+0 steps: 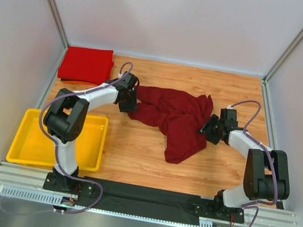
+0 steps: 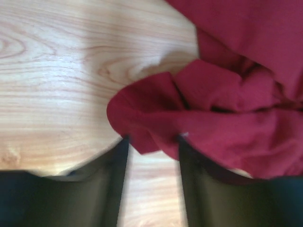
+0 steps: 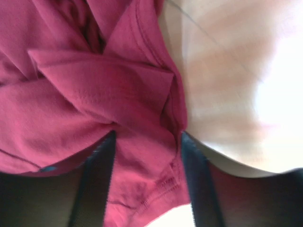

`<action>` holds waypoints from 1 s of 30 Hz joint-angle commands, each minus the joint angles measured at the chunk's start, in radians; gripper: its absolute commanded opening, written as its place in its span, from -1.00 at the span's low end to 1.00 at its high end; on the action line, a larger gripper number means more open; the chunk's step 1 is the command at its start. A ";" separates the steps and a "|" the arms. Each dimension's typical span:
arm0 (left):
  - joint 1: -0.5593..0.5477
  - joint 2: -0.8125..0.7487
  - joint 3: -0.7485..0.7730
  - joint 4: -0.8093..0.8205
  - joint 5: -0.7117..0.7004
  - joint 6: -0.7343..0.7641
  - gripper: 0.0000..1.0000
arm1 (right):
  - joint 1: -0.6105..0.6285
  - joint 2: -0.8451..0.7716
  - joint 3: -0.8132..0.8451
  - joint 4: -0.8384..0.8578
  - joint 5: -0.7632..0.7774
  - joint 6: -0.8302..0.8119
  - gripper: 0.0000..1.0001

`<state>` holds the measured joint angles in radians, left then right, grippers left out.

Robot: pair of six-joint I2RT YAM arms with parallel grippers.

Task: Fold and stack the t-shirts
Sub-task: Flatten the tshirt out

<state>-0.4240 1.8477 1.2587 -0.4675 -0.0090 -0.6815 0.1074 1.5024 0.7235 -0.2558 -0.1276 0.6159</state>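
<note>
A dark maroon t-shirt (image 1: 173, 120) lies crumpled on the wooden table, one part trailing toward the near side. A brighter red t-shirt (image 1: 86, 64) sits folded at the back left corner. My left gripper (image 1: 130, 103) is at the maroon shirt's left edge. In the left wrist view its jaws (image 2: 152, 139) stand apart, a fold of the shirt (image 2: 227, 94) at the fingertips and bare wood between the fingers. My right gripper (image 1: 210, 127) is at the shirt's right edge. Its jaws (image 3: 147, 135) stand apart around a hemmed piece of the shirt (image 3: 94, 85), which fills the gap.
A yellow plastic tray (image 1: 20, 139) stands at the near left beside the left arm's base. White walls close in the table on the left, right and back. A black strip runs along the near edge between the arm bases.
</note>
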 commanded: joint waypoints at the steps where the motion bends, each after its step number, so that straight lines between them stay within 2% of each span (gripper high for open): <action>1: 0.002 0.039 0.050 -0.042 -0.026 0.036 -0.18 | -0.008 0.074 0.026 0.090 -0.036 -0.016 0.00; 2: 0.002 0.041 0.056 -0.042 -0.017 0.034 -0.41 | -0.015 0.084 0.045 0.072 -0.037 -0.027 -0.35; 3: 0.002 0.036 0.064 -0.048 0.003 0.037 -0.78 | -0.017 0.079 0.089 0.022 -0.015 -0.036 -0.49; 4: 0.002 0.027 0.086 -0.059 0.001 0.048 -0.97 | -0.020 0.065 0.115 -0.018 0.009 -0.059 -0.68; 6: 0.002 -0.028 0.108 -0.095 0.026 0.059 -1.00 | -0.026 0.004 0.181 -0.147 0.074 -0.079 -0.81; 7: 0.002 -0.059 0.119 -0.103 0.026 0.071 -1.00 | -0.026 -0.020 0.244 -0.190 0.159 -0.093 -0.84; 9: -0.004 -0.153 0.119 -0.131 0.011 0.082 -1.00 | -0.028 -0.082 0.316 -0.323 0.257 -0.114 -0.84; 12: -0.027 -0.264 0.088 -0.163 -0.051 0.106 -1.00 | -0.029 -0.126 0.410 -0.416 0.403 -0.154 -0.80; 17: -0.048 -0.353 -0.028 -0.172 0.021 0.100 -1.00 | -0.029 -0.125 0.438 -0.503 0.447 -0.189 -0.78; 21: -0.102 -0.409 -0.149 -0.143 0.030 0.088 -1.00 | -0.031 -0.159 0.346 -0.550 0.435 -0.139 -0.77; 22: -0.105 -0.415 -0.181 -0.122 0.037 0.088 -1.00 | -0.029 -0.188 0.320 -0.548 0.427 -0.130 -0.65; 24: -0.104 -0.404 -0.162 -0.123 0.015 0.098 -0.84 | -0.029 -0.215 0.271 -0.542 0.428 -0.107 -0.53; 25: -0.102 -0.394 -0.138 -0.149 0.011 0.106 -0.65 | -0.031 -0.229 0.268 -0.545 0.439 -0.101 -0.41; 26: -0.098 -0.365 -0.112 -0.155 -0.003 0.115 -0.36 | -0.029 -0.246 0.269 -0.554 0.453 -0.096 -0.32; 27: -0.090 -0.348 -0.058 -0.158 -0.012 0.128 -0.24 | -0.032 -0.251 0.287 -0.557 0.463 -0.096 -0.24; 28: -0.063 -0.329 -0.027 -0.161 0.001 0.131 -0.17 | -0.035 -0.254 0.301 -0.559 0.459 -0.100 -0.12; 30: -0.006 -0.266 0.063 -0.149 0.073 0.131 -0.07 | -0.035 -0.251 0.338 -0.524 0.413 -0.117 -0.01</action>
<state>-0.4942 1.5444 1.1847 -0.6609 0.0189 -0.5720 0.0776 1.2896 0.9890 -0.8227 0.2863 0.5014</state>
